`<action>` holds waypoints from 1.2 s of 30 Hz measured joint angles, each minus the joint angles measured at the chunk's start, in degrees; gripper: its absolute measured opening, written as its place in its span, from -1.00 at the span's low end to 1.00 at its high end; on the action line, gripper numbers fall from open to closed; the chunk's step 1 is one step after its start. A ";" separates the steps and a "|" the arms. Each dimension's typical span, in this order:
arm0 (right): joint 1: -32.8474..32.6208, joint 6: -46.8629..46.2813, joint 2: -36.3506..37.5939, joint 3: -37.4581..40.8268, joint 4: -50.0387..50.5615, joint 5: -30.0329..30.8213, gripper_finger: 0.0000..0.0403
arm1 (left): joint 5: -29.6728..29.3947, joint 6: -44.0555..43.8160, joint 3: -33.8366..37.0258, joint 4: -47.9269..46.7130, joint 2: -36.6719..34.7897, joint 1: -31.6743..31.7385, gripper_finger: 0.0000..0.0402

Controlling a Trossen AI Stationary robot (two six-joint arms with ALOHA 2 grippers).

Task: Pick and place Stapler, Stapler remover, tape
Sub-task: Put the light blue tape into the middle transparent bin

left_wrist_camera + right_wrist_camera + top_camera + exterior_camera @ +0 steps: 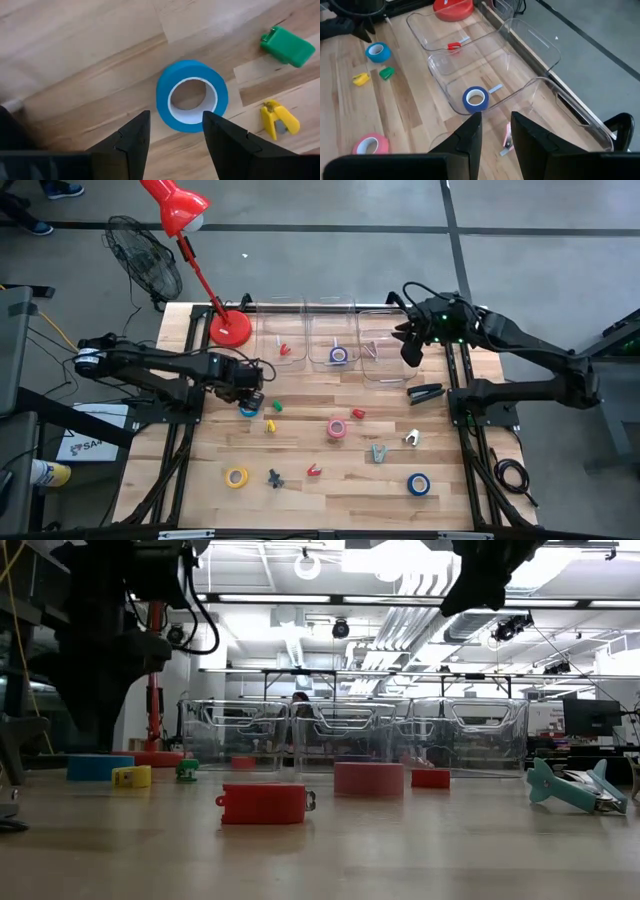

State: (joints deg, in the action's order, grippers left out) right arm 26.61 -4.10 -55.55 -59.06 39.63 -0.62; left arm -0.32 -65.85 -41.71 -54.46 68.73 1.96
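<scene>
A pale wooden tabletop [330,480] carries small office things, with three clear bins [305,330] in a row along its far edge and a red lamp [228,327] beside them. The step in hand looks like the pick-up of a blue tape roll [191,95]: the left gripper [175,132] hovers just above it with its fingers spread and nothing between them, the roll lying flat on the wood near a small green stapler [287,46] and a yellow one [279,119]. The right gripper [494,127] hangs over the bins, fingers only narrowly apart and holding nothing; below it another blue tape roll [475,98] already lies in the middle bin. More tape is scattered on the wood, among it a pink roll [337,428], a yellow roll [236,477] and a third blue roll [418,484]. The next move probably calls for the left gripper to descend so one finger enters the roll's open centre or both straddle its wall, then close, lift and carry it to the middle bin.
</scene>
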 joint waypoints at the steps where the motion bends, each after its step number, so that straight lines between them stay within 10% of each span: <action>1: 0.00 -0.09 0.11 0.03 0.00 0.00 -0.53 | -0.02 -0.46 0.48 0.62 0.00 -0.24 -0.12; 16: -0.02 -0.61 0.13 0.03 -0.73 0.22 -0.53 | 0.85 -4.08 6.63 5.58 0.00 -0.13 -0.14; 36: -0.02 -1.49 0.11 0.01 -0.96 0.20 -0.53 | 0.85 -3.04 9.96 14.01 0.02 -0.11 -0.86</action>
State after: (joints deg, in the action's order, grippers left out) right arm 26.59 -5.58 -55.44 -59.05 38.66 -0.43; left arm 0.54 -68.89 -31.75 -40.45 68.75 1.85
